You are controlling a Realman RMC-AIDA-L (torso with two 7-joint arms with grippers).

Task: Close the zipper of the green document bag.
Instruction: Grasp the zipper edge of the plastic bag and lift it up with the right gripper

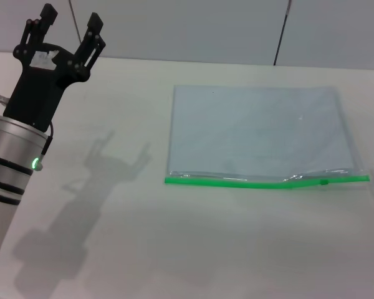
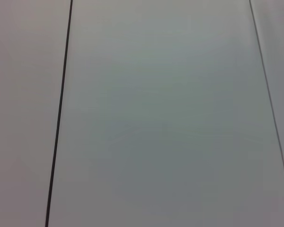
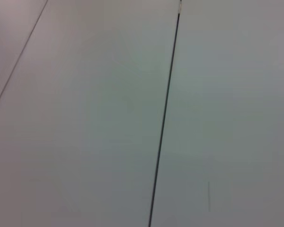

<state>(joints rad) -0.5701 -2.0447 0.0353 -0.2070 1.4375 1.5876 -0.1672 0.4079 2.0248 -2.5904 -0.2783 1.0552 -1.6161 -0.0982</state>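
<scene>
Head view: we see the green document bag lying flat on the white table, to the right of centre, its long edges running left to right. The zipper forms the bright green strip along the bag's near long edge; it runs straight from the left corner, then buckles slightly upward towards the right. The small darker slider sits on the strip near its right end. Just behind the strip, along most of its length, the two plastic layers appear slightly parted.

Our left gripper is raised above the table's far left area, well apart from the bag, its black fingers spread wide and pointing up and away, with nothing between them. Its shadow falls on the table between the arm and the bag's left edge.

Our right gripper does not appear in this view. Both wrist views show only a pale panelled wall crossed by thin dark seams; neither shows the bag or any fingers
</scene>
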